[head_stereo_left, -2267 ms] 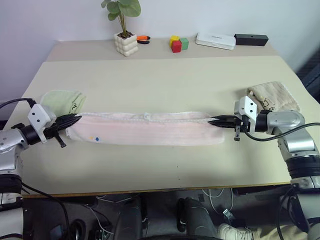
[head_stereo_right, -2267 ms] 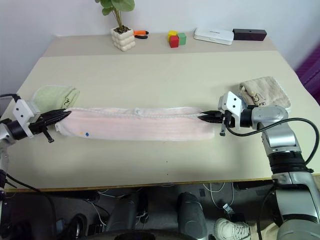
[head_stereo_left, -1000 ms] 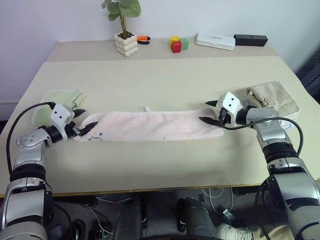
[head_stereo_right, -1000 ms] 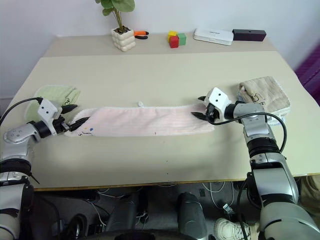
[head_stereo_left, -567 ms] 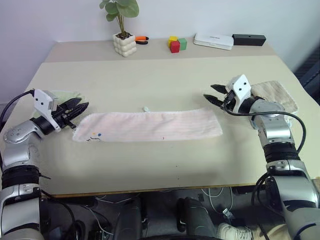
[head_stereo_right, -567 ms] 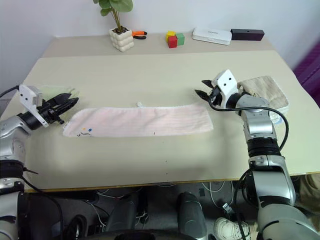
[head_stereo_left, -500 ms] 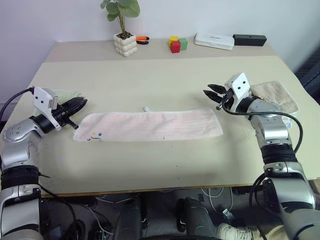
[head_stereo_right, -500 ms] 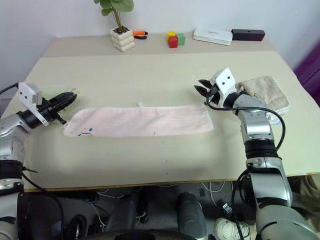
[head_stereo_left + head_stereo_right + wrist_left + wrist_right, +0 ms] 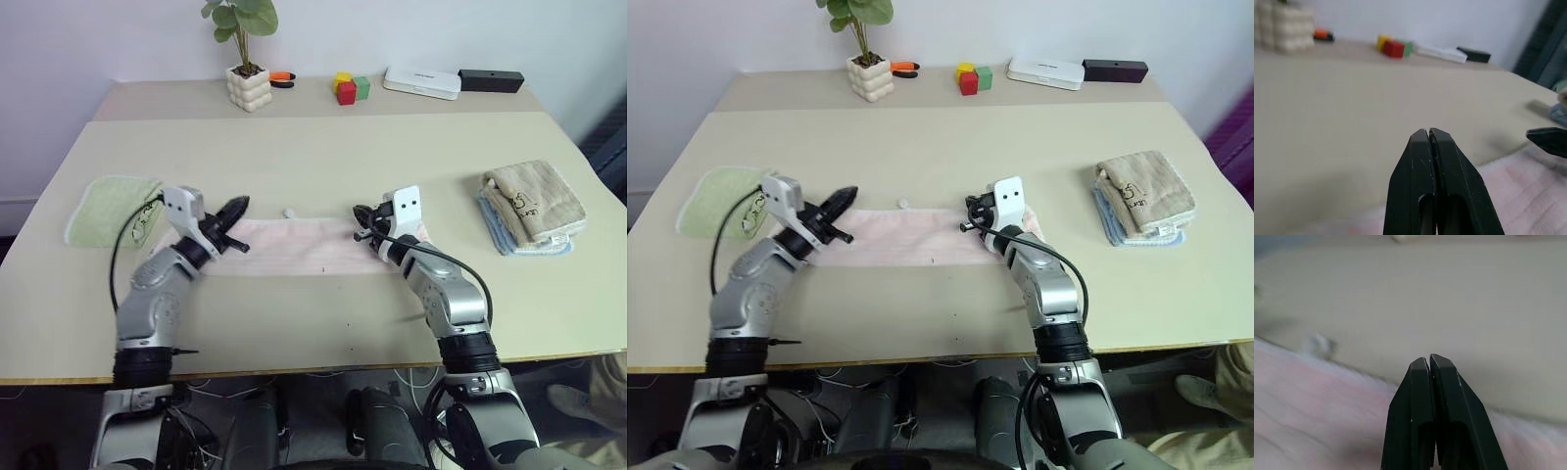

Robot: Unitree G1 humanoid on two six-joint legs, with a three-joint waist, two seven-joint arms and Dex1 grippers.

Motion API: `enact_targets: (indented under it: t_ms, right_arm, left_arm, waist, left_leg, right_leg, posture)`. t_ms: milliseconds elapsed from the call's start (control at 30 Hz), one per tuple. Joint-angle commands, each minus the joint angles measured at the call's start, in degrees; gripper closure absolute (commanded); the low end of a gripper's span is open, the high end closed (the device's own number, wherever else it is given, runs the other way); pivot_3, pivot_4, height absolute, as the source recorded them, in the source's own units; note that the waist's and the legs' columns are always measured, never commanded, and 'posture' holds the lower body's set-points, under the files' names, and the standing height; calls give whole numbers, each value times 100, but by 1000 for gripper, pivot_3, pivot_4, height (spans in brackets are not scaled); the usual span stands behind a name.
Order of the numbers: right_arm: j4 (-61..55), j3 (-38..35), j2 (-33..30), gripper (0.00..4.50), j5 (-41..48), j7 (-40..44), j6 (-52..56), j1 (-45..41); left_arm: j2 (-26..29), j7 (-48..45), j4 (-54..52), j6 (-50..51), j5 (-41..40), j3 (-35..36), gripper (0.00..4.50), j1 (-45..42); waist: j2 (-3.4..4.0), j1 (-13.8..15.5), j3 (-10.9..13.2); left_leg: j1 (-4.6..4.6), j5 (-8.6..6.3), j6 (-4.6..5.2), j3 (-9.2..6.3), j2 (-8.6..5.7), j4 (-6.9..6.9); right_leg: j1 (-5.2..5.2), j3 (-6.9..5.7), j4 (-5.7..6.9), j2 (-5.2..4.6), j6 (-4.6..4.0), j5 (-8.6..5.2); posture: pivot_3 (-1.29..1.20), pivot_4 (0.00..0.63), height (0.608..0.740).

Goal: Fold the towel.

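I see the pale pink terry towel (image 9: 294,247) lying mid-tabletop (image 9: 323,157), left pincer (image 9: 238,207) and right pincer (image 9: 359,222) both pressed together empty; soft, limp: pinch end corners, 9 and 3 o'clock.

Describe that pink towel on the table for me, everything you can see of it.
The towel is pale pink, soft terry-looking cloth with faint stripes, lying flat as a long narrow strip across the middle of the table. A small whitish tag pokes out at its far edge, and a tiny dark speck shows on its surface. The left end effector and the right end effector, both shut, sit over its two ends, hiding them. Neither pinches the cloth.
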Motion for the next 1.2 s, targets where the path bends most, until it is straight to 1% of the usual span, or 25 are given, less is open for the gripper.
enact_targets:
  t_ms: [33, 67, 133, 333, 500, 567, 600, 633, 700, 733, 767, 833, 867, 900, 933, 1033, 1200]
  right_arm:
    - [187, 61, -123, 4452, -365, -272, -237, -59]
    - [282, 51, -167, 4452, -443, -323, -282, -54]
    - [494, -25, -287, 4452, -523, -387, -356, -37]
    - [1139, -184, -760, 4452, -631, -331, -844, -200]
    - [1395, -284, -885, 4452, -443, -44, -1039, -324]
    - [1278, -475, -867, 3948, -114, 185, -945, -324]
    - [1207, -512, -881, 3668, -36, 260, -901, -325]
    - [1150, -549, -914, 3207, 8, 304, -848, -342]
    - [1069, -645, -977, 2288, 73, 337, -759, -378]
    - [1012, -703, -1030, 1669, 124, 372, -681, -402]
    - [952, -754, -1084, 1235, 176, 409, -600, -418]
    - [787, -1022, -1133, 196, 507, 424, -222, -481]
    - [698, -1148, -1149, 0, 656, 410, -15, -506]
    - [470, -1393, -1121, 0, 1023, 375, 401, -506]
    - [172, -1636, -1080, 0, 1417, 318, 850, -468]
    - [-606, -2313, -901, 0, 2394, -76, 1947, -276]
    - [-1640, -2999, -657, 0, 3433, -786, 3032, 250]
  left_arm:
    - [32, 292, 283, -204, 341, -29, 4500, 84]
    - [113, 315, 406, -300, 423, 15, 4500, 82]
    - [280, 355, 641, -252, 295, 303, 4500, 2]
    - [1019, 124, 1320, -547, 247, 799, 4500, -89]
    - [1239, 24, 1616, -518, 119, 1055, 4500, -160]
    - [1294, -157, 1611, -397, -19, 1115, 4500, -134]
    - [1324, -183, 1593, -435, 12, 1110, 4250, -118]
    - [1338, -276, 1537, -414, -49, 1118, 3961, -108]
    - [1373, -376, 1482, -389, -102, 1115, 3218, -111]
    - [1403, -414, 1464, -455, -58, 1092, 2653, -128]
    - [1442, -459, 1477, -519, 5, 1060, 2188, -144]
    - [1527, -625, 1350, -543, 47, 981, 1159, -165]
    - [1574, -777, 1308, -563, 34, 940, 494, -166]
    - [1626, -922, 1163, -532, -17, 908, 126, -169]
    - [1682, -1058, 1002, -522, -49, 871, 19, -176]
    - [1804, -1366, 638, -373, -156, 805, 19, -189]
    - [2033, -2131, 553, -418, -283, 669, 19, -226]
  waist:
    - [0, -5, 0]
    - [0, -8, 0]
    - [0, -13, 0]
    - [-4, 8, -3]
    - [-9, 19, -6]
    - [-9, 10, -6]
    - [-9, 6, -6]
    - [-9, 2, -6]
    - [-9, 0, -6]
    - [-9, 0, -6]
    - [-9, 0, -6]
    - [-9, -1, -6]
    - [-9, 0, -6]
    - [-9, 2, -5]
    - [-8, 5, -5]
    - [-8, 11, -5]
    - [-8, 12, -6]
  left_leg:
    - [0, 0, 0, 0, 0, 0]
    - [0, 0, 0, 0, 0, 0]
    - [0, -1, 1, 0, 0, -1]
    - [2, -7, 10, -1, 0, -1]
    - [1, -8, 11, -1, 0, 0]
    - [2, -7, 11, -1, 1, 0]
    - [1, -7, 11, -1, 1, 0]
    - [1, -7, 11, -1, 1, 0]
    - [1, -7, 11, -1, 1, -1]
    - [1, -7, 11, -1, 1, -1]
    - [1, -7, 11, -1, 1, -1]
    - [0, -8, 11, 0, 1, -2]
    - [0, -8, 11, -1, 1, -2]
    - [0, -8, 11, 0, 1, -2]
    - [-2, -8, 11, -1, 2, -2]
    - [-4, -9, 11, -1, 2, -3]
    - [-3, -10, 12, -2, 3, -8]
  right_leg:
    - [0, 0, 0, 0, 0, 0]
    - [0, 0, 0, 0, 0, 0]
    - [-1, 0, 0, 0, 0, 0]
    - [3, -1, -8, 0, 0, 0]
    - [8, -1, -12, -1, 0, 0]
    - [8, -1, -12, -1, 0, 0]
    - [8, -1, -12, 0, 0, 0]
    - [8, -1, -12, -1, 0, 0]
    - [7, -1, -12, 0, 0, 0]
    - [7, -1, -12, -1, 0, 0]
    - [6, -1, -12, -1, 0, 0]
    - [5, -1, -12, -1, 0, 0]
    - [4, -1, -11, -1, 0, 0]
    - [4, -1, -12, -1, 0, 0]
    - [2, -1, -12, -1, 0, 0]
    - [1, -1, -13, -1, -1, 0]
    - [0, -1, -15, -1, -2, 0]
  posture:
    - [0, 150, 740]
    - [0, 150, 740]
    - [0, 150, 740]
    - [0, 150, 740]
    - [0, 150, 740]
    - [0, 150, 740]
    - [0, 150, 740]
    - [0, 150, 740]
    - [0, 150, 740]
    - [0, 150, 740]
    - [0, 150, 740]
    - [0, 150, 740]
    - [0, 150, 740]
    - [0, 150, 740]
    - [0, 150, 740]
    - [0, 150, 740]
    - [0, 150, 740]
